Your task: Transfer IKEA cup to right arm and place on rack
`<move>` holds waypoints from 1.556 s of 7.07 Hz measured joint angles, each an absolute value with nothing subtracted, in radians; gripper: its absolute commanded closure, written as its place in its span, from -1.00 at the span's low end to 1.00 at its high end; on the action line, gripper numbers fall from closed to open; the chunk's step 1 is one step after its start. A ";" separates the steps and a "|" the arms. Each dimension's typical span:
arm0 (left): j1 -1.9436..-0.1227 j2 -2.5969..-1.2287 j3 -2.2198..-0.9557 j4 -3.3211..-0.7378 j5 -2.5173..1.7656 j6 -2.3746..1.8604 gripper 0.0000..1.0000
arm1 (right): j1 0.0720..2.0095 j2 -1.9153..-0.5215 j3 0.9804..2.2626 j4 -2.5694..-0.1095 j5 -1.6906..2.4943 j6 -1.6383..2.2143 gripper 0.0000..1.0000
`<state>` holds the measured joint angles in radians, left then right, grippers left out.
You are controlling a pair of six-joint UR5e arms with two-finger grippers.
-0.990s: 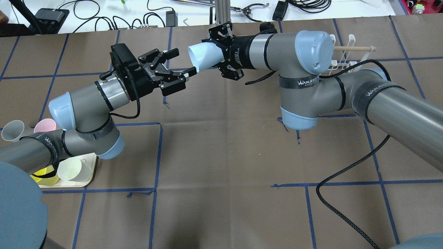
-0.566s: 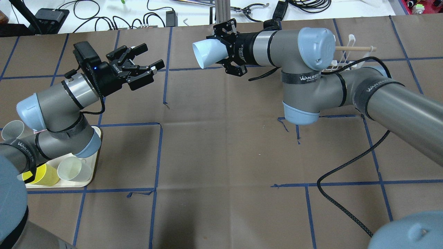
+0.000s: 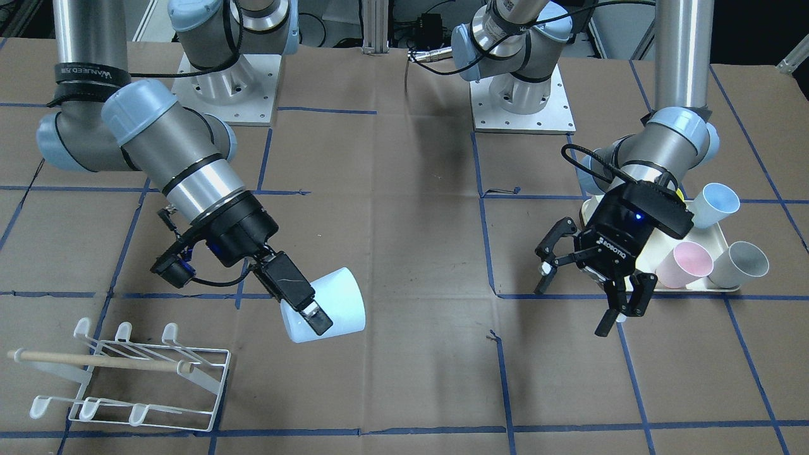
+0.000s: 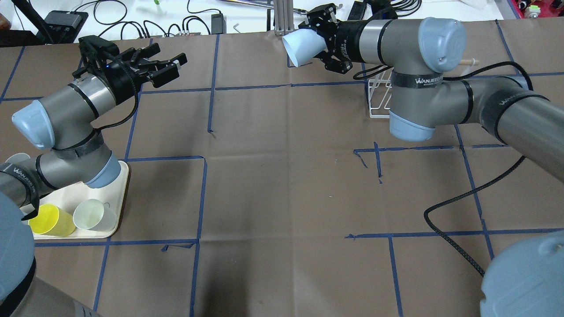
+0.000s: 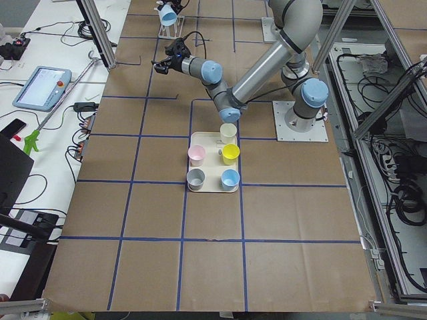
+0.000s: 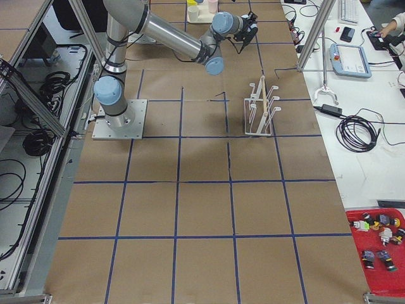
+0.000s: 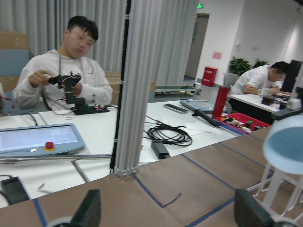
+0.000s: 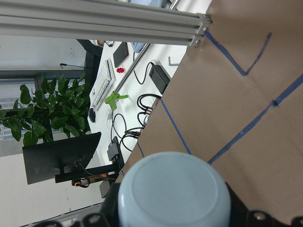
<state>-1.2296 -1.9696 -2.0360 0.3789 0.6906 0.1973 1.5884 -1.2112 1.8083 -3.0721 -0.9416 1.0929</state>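
Observation:
My right gripper (image 4: 325, 44) is shut on a pale blue IKEA cup (image 4: 301, 46) and holds it on its side in the air, mouth facing away from the wrist. The front view shows the same grip (image 3: 314, 311) on the cup (image 3: 335, 297), which hangs just right of the white wire rack (image 3: 126, 373). The right wrist view shows the cup's base (image 8: 173, 194) between the fingers. In the overhead view the rack (image 4: 379, 99) is mostly hidden behind the right arm. My left gripper (image 4: 175, 65) is open and empty, far to the left of the cup, and also shows open in the front view (image 3: 572, 309).
A cream tray (image 4: 119, 193) under the left arm holds a yellow cup (image 4: 50, 220) and a cream cup (image 4: 90, 215). The front view shows pink (image 3: 679, 265), grey (image 3: 739, 265) and blue (image 3: 714, 203) cups there too. A black cable (image 4: 454, 246) trails over the table's right side.
My left gripper has pulled back to the left, open and empty. My right arm has carried the cup to the right and toward the far edge, nearer the rack.

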 measured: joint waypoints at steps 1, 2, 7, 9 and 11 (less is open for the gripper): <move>-1.247 -1.967 -2.012 0.292 0.792 0.199 -0.96 | 1.566 -1.225 1.809 -3.068 -0.969 0.957 0.45; -1.285 -1.963 -1.979 0.187 0.917 0.199 -0.97 | 1.547 -1.238 1.811 -3.066 -1.018 0.796 0.45; -1.541 -1.829 -1.664 -0.853 1.505 0.125 -0.98 | 1.432 -1.239 1.805 -3.076 -1.281 -0.004 0.60; -1.547 -1.714 -1.580 -1.252 1.524 0.095 -0.98 | 1.407 -1.204 1.774 -3.098 -1.308 -0.104 0.60; -1.542 -1.627 -1.567 -1.424 1.527 0.101 -0.98 | 1.404 -1.149 1.738 -3.130 -1.323 -0.127 0.58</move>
<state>-1.5421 -1.6272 -1.5670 -1.4237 1.5270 0.1013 1.4041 -1.1490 1.7379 -3.1296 -1.3233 -0.1271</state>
